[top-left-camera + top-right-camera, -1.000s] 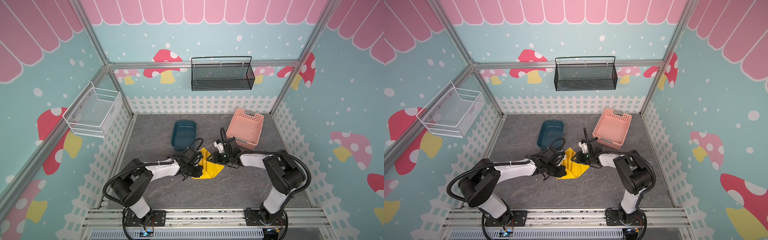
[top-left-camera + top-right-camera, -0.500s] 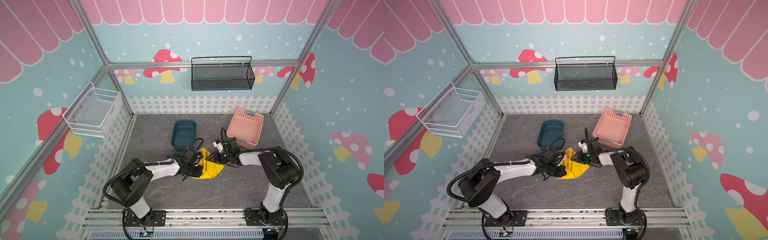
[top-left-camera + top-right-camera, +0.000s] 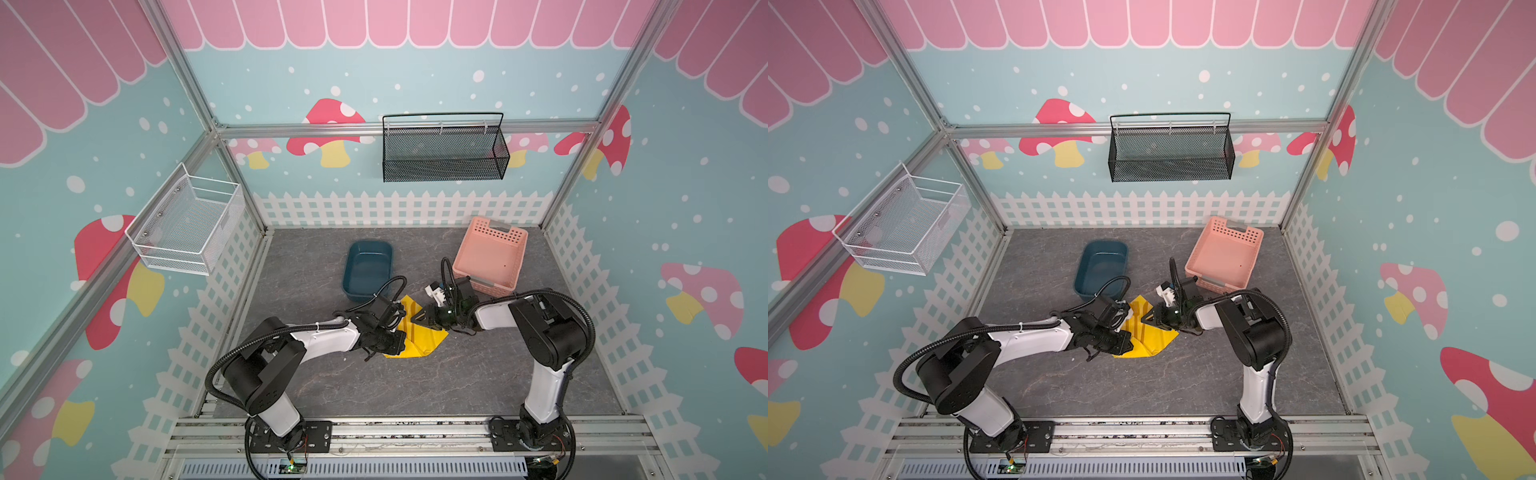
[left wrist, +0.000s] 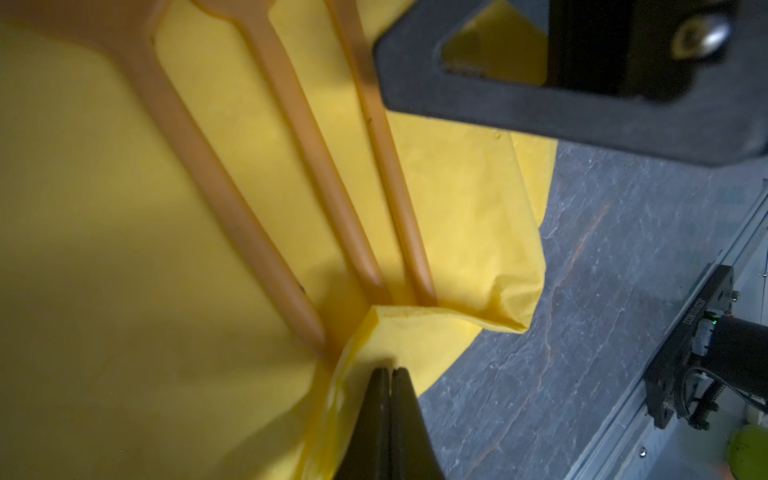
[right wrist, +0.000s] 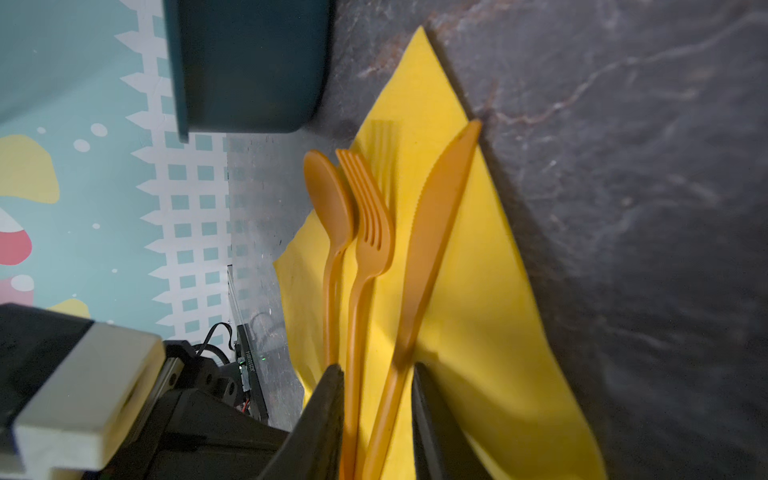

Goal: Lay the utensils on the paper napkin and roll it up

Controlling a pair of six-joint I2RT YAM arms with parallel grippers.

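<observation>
My left hand (image 4: 390, 374) has its fingers pressed together on a raised fold of the thin bright yellow paper napkin (image 4: 469, 232). The fold is at the corner by the handle ends of the three slim orange plastic utensils (image 4: 299, 137). That flap is lifted off the grey marbled counter (image 4: 602, 291) and curls over toward the handles. My right hand (image 5: 376, 372) has its fingers apart, one on either side of the fork's and knife's handles. A sliver of gap shows on each side, and I cannot tell whether the pads bear on the plastic. The utensils lie side by side on the napkin, heads pointing away from my right hand. The round-bowled spoon (image 5: 330, 195) rests against the fork (image 5: 372, 220). The flat serrated knife (image 5: 432, 224) lies just beside them, its tip at the napkin's edge. The spoon's handle passes behind one finger of the right hand. In both top views the napkin (image 3: 422, 343) (image 3: 1152, 338) lies mid-counter between my two hands. One corner points toward the dark blue rounded plastic tub (image 3: 368, 266), near it but apart. The perforated pink plastic basket (image 3: 490, 257) stands beyond my right arm.
</observation>
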